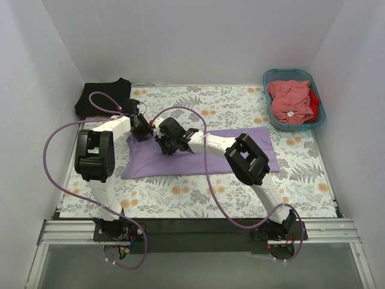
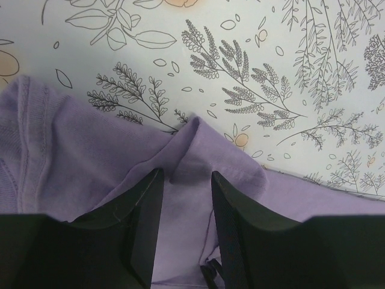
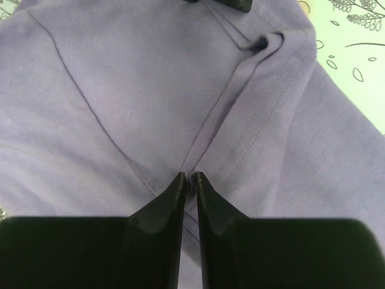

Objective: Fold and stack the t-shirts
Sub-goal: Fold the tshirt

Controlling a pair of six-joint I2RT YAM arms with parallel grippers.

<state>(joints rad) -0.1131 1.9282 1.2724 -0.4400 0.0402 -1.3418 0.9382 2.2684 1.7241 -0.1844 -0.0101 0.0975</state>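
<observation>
The lavender t-shirt (image 1: 157, 167) lies spread flat in the middle of the floral mat. My left gripper (image 1: 142, 129) is at its far left corner. In the left wrist view its fingers stand apart (image 2: 186, 173), with a raised fold of the shirt (image 2: 72, 156) between them. My right gripper (image 1: 164, 144) is just right of the left one. It is shut (image 3: 189, 176), pinching a ridge of the shirt (image 3: 120, 78) beside a stitched hem. A folded black t-shirt (image 1: 102, 96) lies at the back left. Salmon-pink (image 1: 290, 99) and red (image 1: 314, 101) shirts are in the basket.
The teal plastic basket (image 1: 269, 78) stands at the back right corner. White walls enclose the mat (image 1: 240, 102) on the left, back and right. Purple cables loop from both arms over the mat.
</observation>
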